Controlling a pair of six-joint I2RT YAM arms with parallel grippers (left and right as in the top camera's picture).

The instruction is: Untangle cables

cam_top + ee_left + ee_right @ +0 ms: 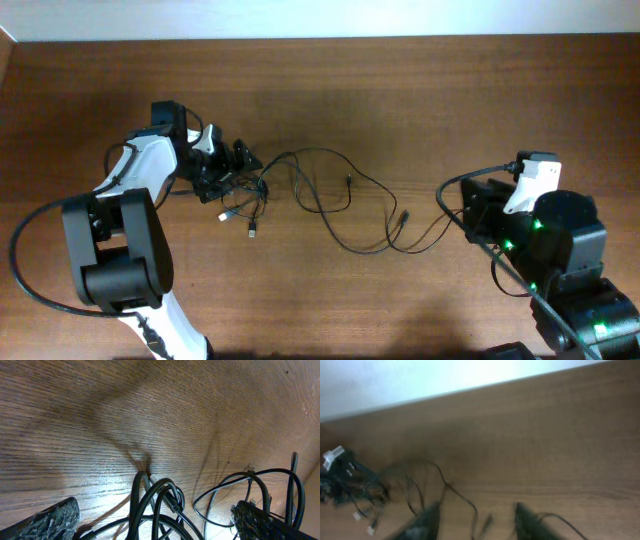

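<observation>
Starting with the cables (245, 195): they lie flat on the table (400, 100). They are bunched into a tight knot toward my left side, and thinner loops trail away from it across the middle toward the right arm. Two small plug ends poke out just below the knot.

The left gripper (232, 175) sits right over that knot. Its wrist view shows several black loops (160, 500) rising between its jaws, which are spread wide with nothing pinched. I judge it is placed there because the knot is where the work is, so a strand can be picked out of the bunch.

The right gripper (468, 212) is moving high above the far end of the loose run, near the last loop. Its view is blurred, but its jaws stand visibly parted, and a single strand (445, 482) passes toward the gap without being clamped. That position makes sense to me, since one arm can anchor the tail while the other pulls at the tangle.

No brand, label or writing is readable anywhere. The only markings I can see are green lights (535, 225) on the right arm.
</observation>
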